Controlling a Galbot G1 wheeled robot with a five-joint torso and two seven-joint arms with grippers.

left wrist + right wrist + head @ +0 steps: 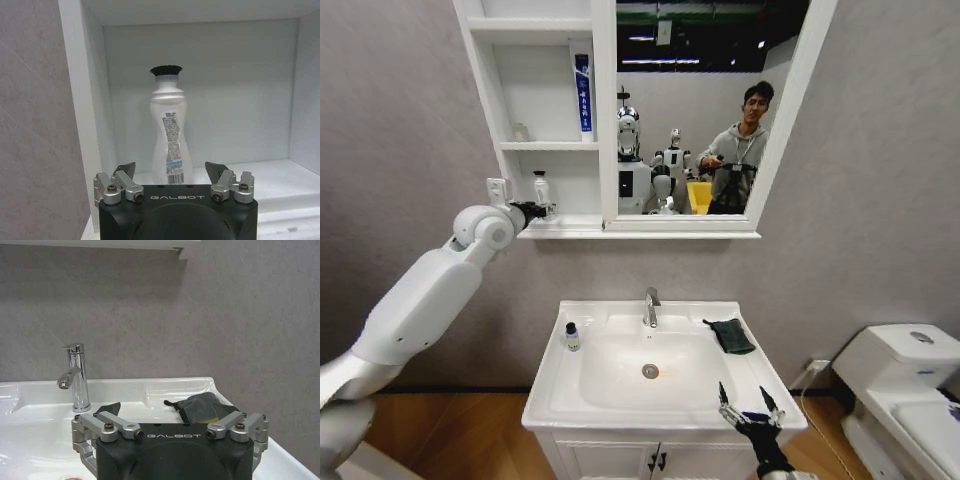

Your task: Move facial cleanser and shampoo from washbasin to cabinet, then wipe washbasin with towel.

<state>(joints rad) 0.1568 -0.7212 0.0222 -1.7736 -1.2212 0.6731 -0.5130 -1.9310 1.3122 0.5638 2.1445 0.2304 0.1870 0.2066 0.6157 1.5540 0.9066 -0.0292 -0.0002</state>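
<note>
Shampoo, a white waisted plastic bottle with a black cap [169, 131], stands upright in the lowest niche of the white wall-hung cabinet [534, 146], near the niche's outer wall. The left end effector [170, 169] hangs just in front of it with fingers spread apart, holding nothing; the bottle is between the fingertips' line but not touched. A tall blue and white tube [582, 93] stands in the niche above. The right end effector [745, 402] hovers over the front right corner of the white rectangular ceramic washbasin [560, 392], its fingers also spread and empty. Beyond it the small dark grey folded towel [204, 407] lies on the rim's back right corner, to the right of the chrome tap [76, 377]. A small dark-capped bottle [572, 336] stands on the rim's left side.
</note>
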